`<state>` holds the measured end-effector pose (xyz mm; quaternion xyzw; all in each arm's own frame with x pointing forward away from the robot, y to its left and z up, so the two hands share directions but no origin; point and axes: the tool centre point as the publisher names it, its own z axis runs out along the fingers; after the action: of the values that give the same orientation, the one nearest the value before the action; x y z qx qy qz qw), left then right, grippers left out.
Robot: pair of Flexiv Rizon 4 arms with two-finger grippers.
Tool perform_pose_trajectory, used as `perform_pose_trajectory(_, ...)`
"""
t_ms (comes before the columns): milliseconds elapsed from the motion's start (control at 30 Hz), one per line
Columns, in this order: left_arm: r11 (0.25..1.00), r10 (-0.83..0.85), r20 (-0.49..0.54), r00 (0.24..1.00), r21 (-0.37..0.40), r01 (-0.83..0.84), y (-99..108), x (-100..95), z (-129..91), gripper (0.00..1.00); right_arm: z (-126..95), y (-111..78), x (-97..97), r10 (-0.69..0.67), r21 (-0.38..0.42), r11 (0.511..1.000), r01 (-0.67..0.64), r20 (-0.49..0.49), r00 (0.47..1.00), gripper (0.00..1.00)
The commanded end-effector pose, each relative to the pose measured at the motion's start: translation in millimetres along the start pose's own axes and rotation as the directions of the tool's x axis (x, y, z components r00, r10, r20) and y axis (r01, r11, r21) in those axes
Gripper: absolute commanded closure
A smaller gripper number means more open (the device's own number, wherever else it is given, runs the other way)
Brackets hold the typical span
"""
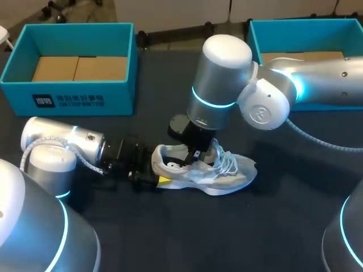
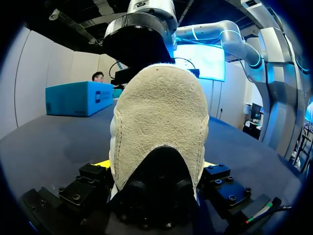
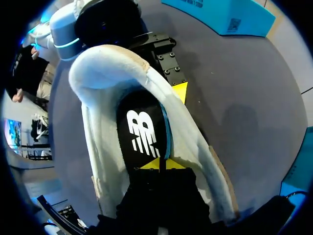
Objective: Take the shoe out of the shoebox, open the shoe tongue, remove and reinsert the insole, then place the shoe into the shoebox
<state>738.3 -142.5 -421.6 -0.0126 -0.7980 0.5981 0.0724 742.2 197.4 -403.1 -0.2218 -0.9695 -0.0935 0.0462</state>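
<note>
Now the shoe lies on the table, near the empty shoebox. The left gripper pinches its heel from both sides. The right gripper is inside the opening, tips pressed together on the insole, perhaps gripping it. I judge that insole removal is in hand; next it needs a slow pull upward.

the shoe heel fills the left wrist view and covers most of the left tool; only yellow slivers show either side. the right tool is buried in the shoe's mouth, its grip untellable; the right arm hides it from above. the right box is cut by the head view's edge.
</note>
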Motion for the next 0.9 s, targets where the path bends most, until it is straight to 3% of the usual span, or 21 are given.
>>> perform_pose_trajectory(33, 1.0, 0.0, 0.002, 1.0, -0.001, 0.0, 1, -0.3, 0, 1.0, -17, -8.9, 2.4, -0.018, -0.009, 1.0, 0.018, 0.014, 1.0, 1.0)
perform_pose_trajectory(267, 1.0, 0.0, 0.002, 1.0, -0.001, 0.0, 1, -0.3, 0, 1.0, -31, -1.4, 1.5, -0.029, -0.001, 1.0, 0.029, -0.014, 0.999, 1.0)
perform_pose_trajectory(567, 1.0, 0.0, 0.002, 1.0, -0.001, 0.0, 1, -0.3, 0, 1.0, -39, 8.9, 5.6, -0.063, 0.067, 0.995, 0.069, -0.086, 0.994, 1.0)
perform_pose_trajectory(900, 1.0, 0.0, 0.002, 1.0, -0.001, 0.0, 1, -0.3, 0, 1.0, -52, 20.1, 5.4, -0.082, 0.068, 0.994, 0.091, -0.119, 0.989, 1.0)
